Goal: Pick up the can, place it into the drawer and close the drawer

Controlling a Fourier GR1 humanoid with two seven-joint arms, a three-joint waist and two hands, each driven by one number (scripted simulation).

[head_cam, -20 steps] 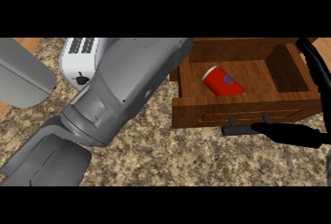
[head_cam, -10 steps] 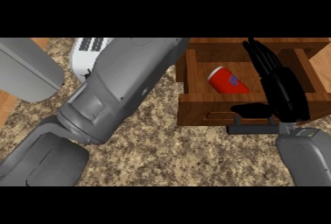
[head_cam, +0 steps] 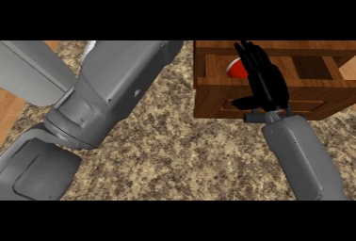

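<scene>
— What does the surface look like?
— A speckled brown counter (head_cam: 181, 141), with one wooden drawer (head_cam: 215, 101) standing open at the upper right.

— How many cans?
— One red can (head_cam: 236, 70), lying inside the drawer, partly hidden by the right hand (head_cam: 268, 87).

— And that hand?
— Its fingers are stretched out straight over the drawer front, holding nothing.

— The other hand?
— Only one large grey left forearm (head_cam: 111, 94) shows; its hand is out of view.
</scene>
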